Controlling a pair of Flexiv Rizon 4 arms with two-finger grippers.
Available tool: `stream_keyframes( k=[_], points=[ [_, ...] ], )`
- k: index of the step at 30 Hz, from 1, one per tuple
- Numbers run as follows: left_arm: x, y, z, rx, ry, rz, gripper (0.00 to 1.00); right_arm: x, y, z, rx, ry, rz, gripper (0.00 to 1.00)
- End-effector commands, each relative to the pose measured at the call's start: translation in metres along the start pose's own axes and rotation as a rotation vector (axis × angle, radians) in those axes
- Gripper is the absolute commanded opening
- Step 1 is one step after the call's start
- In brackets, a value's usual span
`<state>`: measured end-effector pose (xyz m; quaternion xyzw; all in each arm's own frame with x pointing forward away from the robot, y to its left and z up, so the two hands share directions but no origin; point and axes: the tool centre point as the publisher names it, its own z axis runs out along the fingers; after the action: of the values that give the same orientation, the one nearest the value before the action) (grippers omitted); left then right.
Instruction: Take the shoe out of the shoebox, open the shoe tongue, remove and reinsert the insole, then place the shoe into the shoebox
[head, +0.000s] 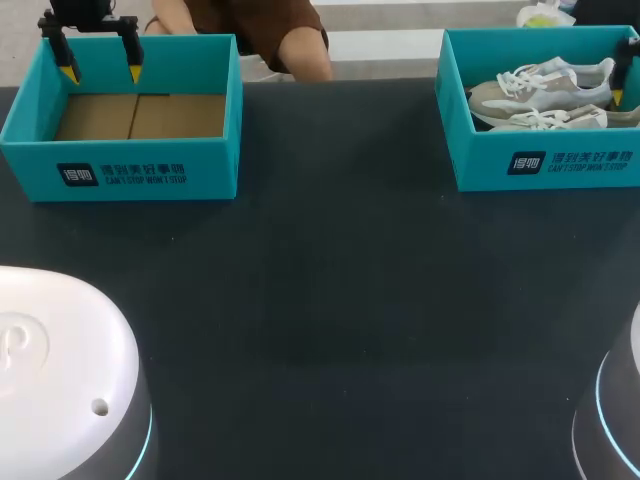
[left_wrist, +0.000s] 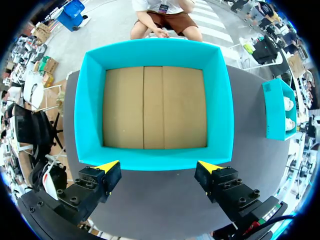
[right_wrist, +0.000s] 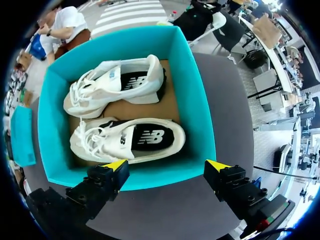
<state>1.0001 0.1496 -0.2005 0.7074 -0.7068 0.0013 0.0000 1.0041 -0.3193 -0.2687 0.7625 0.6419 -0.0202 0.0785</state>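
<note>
In the right shoebox, two shoes

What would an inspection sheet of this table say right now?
Surface: dark table, matte.
Job's things: left shoebox holds nothing, its cardboard floor showing; right shoebox holds a pale shoe beside a second shoe.
Clutter: nothing seen.
Grippers: left gripper open, above the left shoebox; right gripper open, above the right shoebox.
Cables: nothing seen on the table.
Surroundings: nothing reaches over the table.
</note>
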Motion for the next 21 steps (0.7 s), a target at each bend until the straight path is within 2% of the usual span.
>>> stream_keyframes(
  k=[1,2,4,5,6,8,9,15,18,21],
  points=[
    [0.0,0.0,0.0,-0.001,-0.001,0.0,1.0,-0.001,0.011,0.019,-0.002,-0.012,-0.018,1.0],
    [0.0,0.0,0.0,-0.001,-0.001,0.0,1.0,-0.001,0.013,0.022,-0.003,-0.013,-0.022,1.0],
    [0.0,0.0,0.0,-0.001,-0.001,0.0,1.0,0.0,0.015,0.028,0.004,-0.018,-0.027,0.9],
    [0.0,0.0,0.0,-0.001,-0.001,0.0,1.0,0.0,0.016,0.031,0.009,-0.029,-0.029,0.78],
    [0.0,0.0,0.0,-0.001,-0.001,0.0,1.0,0.0,0.017,0.033,0.008,-0.03,-0.03,0.75],
    [0.0,0.0,0.0,-0.001,-0.001,0.0,1.0,0.0,0.018,0.038,0.007,-0.031,-0.026,0.55],
    [0.0,0.0,0.0,-0.001,-0.001,0.0,1.0,-0.001,0.018,0.04,0.007,-0.036,-0.019,0.49],
    [0.0,0.0,0.0,-0.001,-0.001,0.0,1.0,-0.005,0.02,0.048,-0.008,-0.044,0.004,0.5],
    [0.0,0.0,0.0,-0.001,-0.001,0.0,1.0,-0.007,0.021,0.052,-0.017,-0.051,0.004,0.54],
    [0.0,0.0,0.0,-0.001,-0.001,0.0,1.0,-0.009,0.023,0.058,-0.016,-0.069,0.004,0.52]
  ],
)
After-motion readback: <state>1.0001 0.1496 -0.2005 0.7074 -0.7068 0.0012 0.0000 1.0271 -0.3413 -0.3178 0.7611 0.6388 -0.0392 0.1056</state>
